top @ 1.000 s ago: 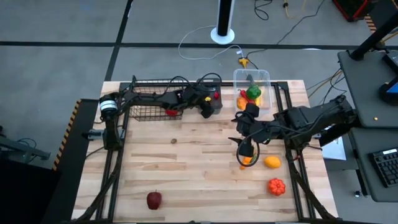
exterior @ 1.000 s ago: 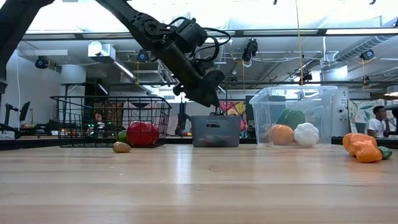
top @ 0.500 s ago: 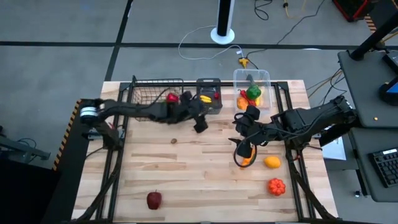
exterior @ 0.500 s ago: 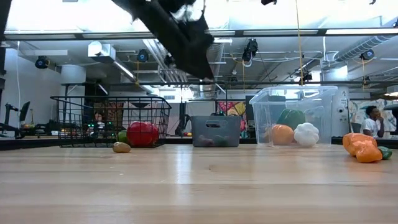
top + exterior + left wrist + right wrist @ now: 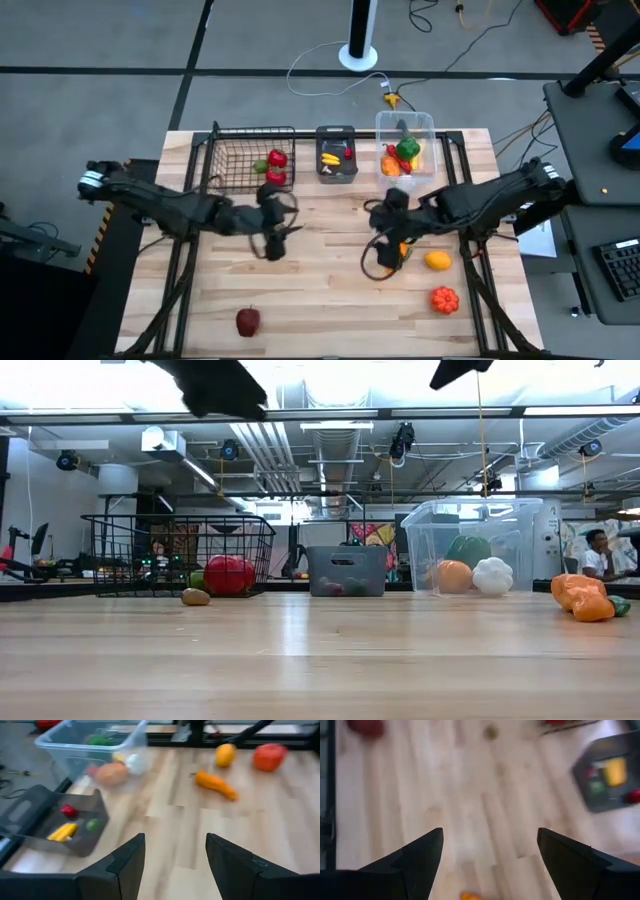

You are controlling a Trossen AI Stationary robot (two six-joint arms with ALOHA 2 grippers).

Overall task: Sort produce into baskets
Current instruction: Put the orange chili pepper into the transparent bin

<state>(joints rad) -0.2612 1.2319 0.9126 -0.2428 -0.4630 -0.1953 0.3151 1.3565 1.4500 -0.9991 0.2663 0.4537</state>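
The orange carrot-shaped toy (image 5: 400,256) lies on the bare wooden table (image 5: 320,290) right under my right claw (image 5: 378,262), whose fingers stand apart and empty, its long axis unclear from above, while my left claw (image 5: 272,245), also apart and empty, hangs farther off over open boards.

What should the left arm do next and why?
Probably swing toward the red apple, which lies alone near the table's front edge on the left arm's side. The left gripper is open and empty over bare wood, and the right gripper, also open, is already near the carrot, lemon and orange pepper.
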